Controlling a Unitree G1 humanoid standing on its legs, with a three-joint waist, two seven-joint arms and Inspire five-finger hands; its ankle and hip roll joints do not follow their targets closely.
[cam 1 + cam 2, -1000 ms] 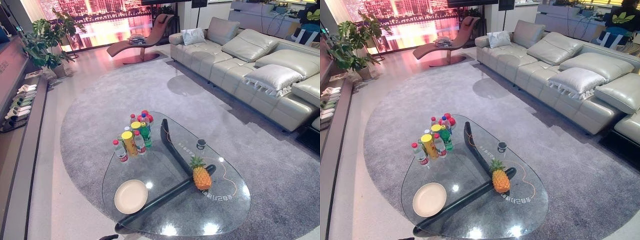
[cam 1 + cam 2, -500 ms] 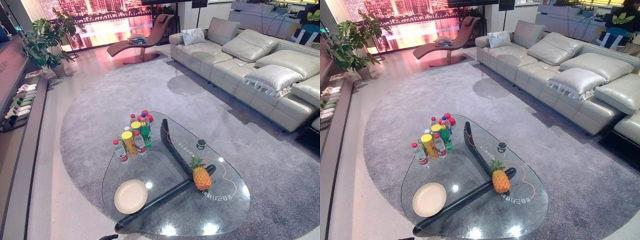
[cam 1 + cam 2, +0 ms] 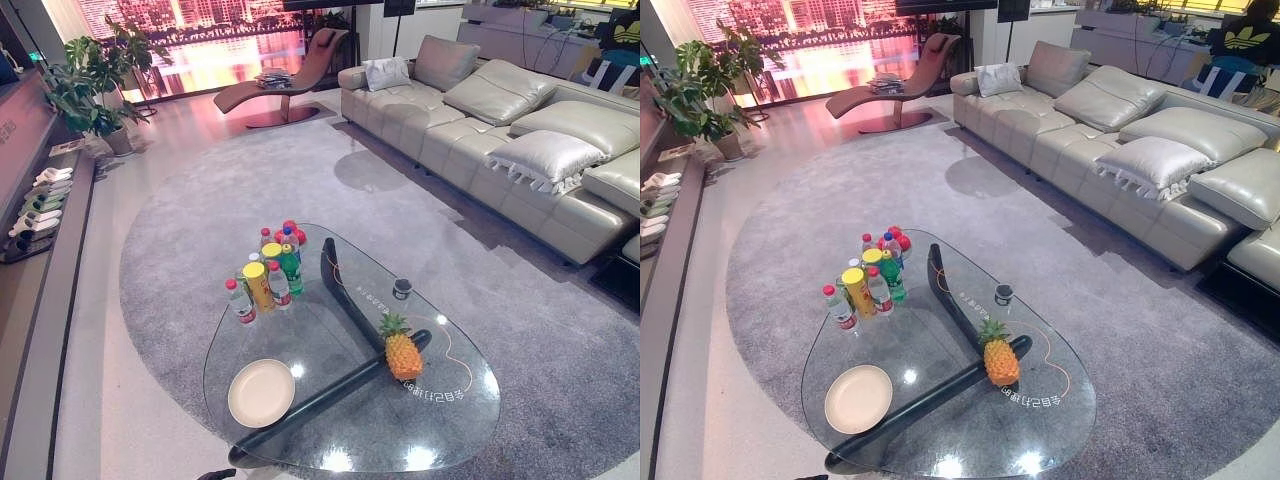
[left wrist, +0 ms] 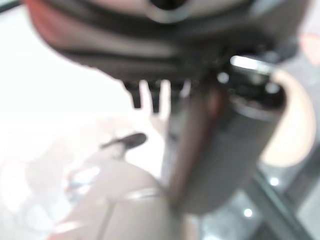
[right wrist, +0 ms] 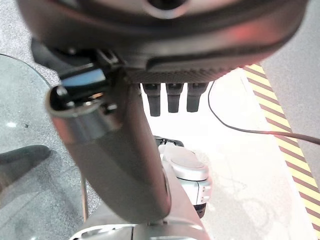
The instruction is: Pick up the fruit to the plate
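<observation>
While waiting short of the glass table (image 3: 470,420), hanging empty with fingers straight and relaxed: left hand (image 4: 220,150) and right hand (image 5: 115,150). Lying bare nearest, probably awaiting fruit: plate (image 3: 261,393). Lying on its side beyond, untouched: pineapple (image 3: 403,355). Crowding farther back: bottles (image 3: 265,275).

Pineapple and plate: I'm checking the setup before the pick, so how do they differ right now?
The pineapple lies on its side, orange-yellow with a green crown; the plate lies flat, pale cream and empty. The pineapple sits toward the table's right side, the plate near its left front. Both rest on the glass table, apart and untouched.
</observation>
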